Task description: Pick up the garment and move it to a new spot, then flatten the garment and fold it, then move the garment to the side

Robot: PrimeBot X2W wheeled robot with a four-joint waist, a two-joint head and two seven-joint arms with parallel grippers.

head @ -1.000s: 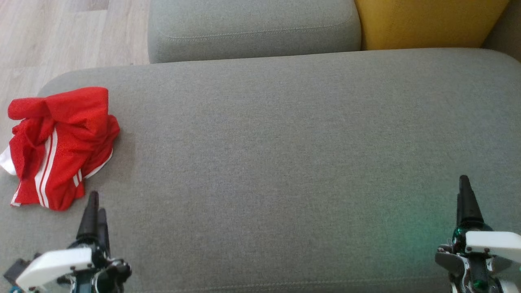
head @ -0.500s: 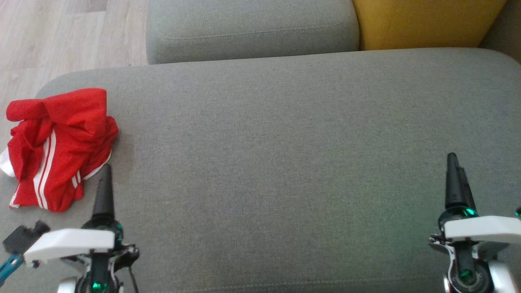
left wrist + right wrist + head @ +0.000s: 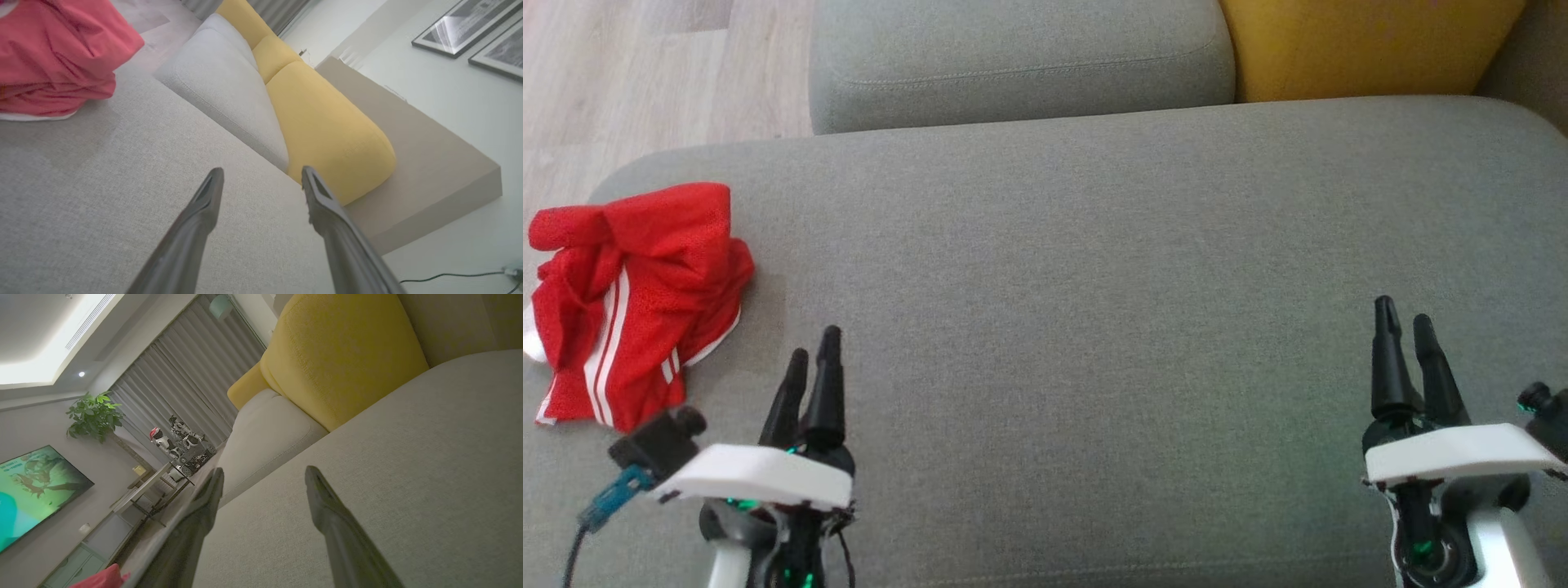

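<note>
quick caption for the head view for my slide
Open left pincer and right pincer poised over a grey sofa seat, the crumpled red garment lying untouched near the seat's left end.

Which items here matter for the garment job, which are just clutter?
Job: red garment, crumpled at the left end of the sofa seat; left gripper, right gripper, both open.
Lying about: yellow cushion, grey back cushion, framed pictures, TV, plant.

A home living room — grey sofa (image 3: pixel 1094 245), yellow cushion (image 3: pixel 1364 45), wall television (image 3: pixel 32 490), curtains (image 3: pixel 184 375), potted plant (image 3: pixel 94 416).
</note>
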